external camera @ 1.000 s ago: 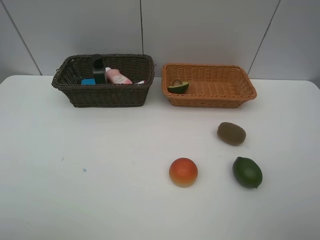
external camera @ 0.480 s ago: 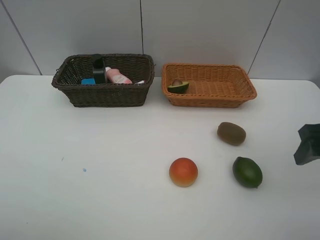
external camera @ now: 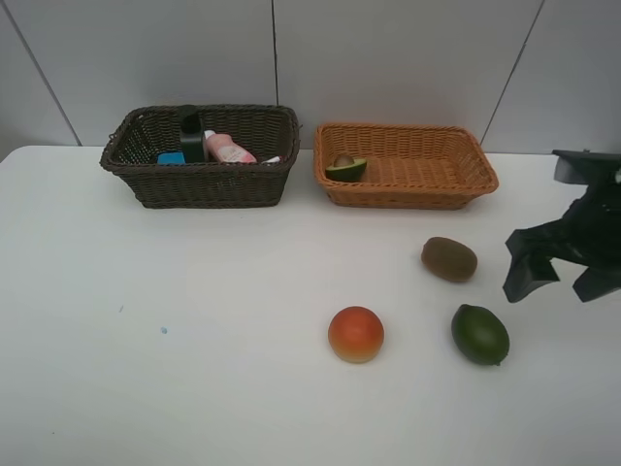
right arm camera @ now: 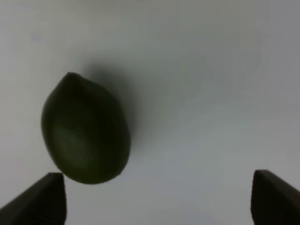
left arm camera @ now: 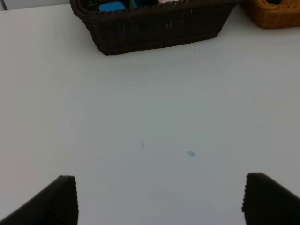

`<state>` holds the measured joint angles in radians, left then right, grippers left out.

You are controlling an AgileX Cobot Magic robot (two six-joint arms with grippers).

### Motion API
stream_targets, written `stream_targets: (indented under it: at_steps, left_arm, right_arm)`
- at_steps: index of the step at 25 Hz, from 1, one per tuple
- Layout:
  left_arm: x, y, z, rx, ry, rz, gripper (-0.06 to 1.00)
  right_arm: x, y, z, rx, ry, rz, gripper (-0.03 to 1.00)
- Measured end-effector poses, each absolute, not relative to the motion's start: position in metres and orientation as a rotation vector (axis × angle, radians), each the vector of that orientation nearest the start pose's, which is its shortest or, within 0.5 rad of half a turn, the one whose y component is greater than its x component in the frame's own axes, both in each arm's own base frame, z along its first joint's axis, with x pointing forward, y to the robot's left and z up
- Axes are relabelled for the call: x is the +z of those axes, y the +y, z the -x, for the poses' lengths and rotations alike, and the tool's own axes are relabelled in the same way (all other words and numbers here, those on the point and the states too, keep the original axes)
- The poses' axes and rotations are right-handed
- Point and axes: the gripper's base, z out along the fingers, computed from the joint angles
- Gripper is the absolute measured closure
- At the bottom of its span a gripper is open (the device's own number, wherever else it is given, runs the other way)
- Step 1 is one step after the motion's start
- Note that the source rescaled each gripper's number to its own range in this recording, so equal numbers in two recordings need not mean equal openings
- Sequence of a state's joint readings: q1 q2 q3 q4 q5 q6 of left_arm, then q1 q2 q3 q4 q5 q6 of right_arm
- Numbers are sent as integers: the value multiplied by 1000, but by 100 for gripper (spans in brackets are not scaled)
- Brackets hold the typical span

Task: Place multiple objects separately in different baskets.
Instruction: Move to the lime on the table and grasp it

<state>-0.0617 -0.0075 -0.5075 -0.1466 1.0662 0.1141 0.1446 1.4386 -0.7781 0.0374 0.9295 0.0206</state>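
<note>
On the white table lie a brown kiwi (external camera: 448, 259), a green lime (external camera: 479, 334) and an orange-red round fruit (external camera: 356, 334). My right gripper (external camera: 558, 283) hangs open just right of the kiwi and lime; its wrist view shows the lime (right arm camera: 86, 129) lying ahead of one finger, apart from both. The dark brown basket (external camera: 209, 184) holds a dark green pump bottle (external camera: 192, 136), a pink bottle (external camera: 230, 149), a marker (external camera: 272, 160) and a blue-topped item (external camera: 172, 158). The halved avocado (external camera: 345, 167) lies in the light orange basket (external camera: 408, 191). My left gripper (left arm camera: 161, 206) is open over bare table.
Both baskets stand side by side at the back against the grey wall. The left wrist view shows the dark basket (left arm camera: 154, 30) ahead and a corner of the orange basket (left arm camera: 272, 14). Small blue specks (external camera: 164, 330) mark the tabletop at front left.
My right arm has come in from the right edge, moving left and further back, toward the kiwi and lime. The objects have not moved.
</note>
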Motion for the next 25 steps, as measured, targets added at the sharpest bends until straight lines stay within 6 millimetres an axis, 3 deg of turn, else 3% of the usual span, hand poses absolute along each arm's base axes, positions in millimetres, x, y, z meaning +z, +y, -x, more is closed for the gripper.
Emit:
stream_targets:
  at_steps: [7,25]
  left_arm:
    - [280,-11,8,-142,2020,-187,8]
    - [280,-11,8,-142,2020,-187,8]
  right_arm:
    - [173,65,-237,60,3080,323,-3]
    - [122,70,-252,40,3167,329,-3]
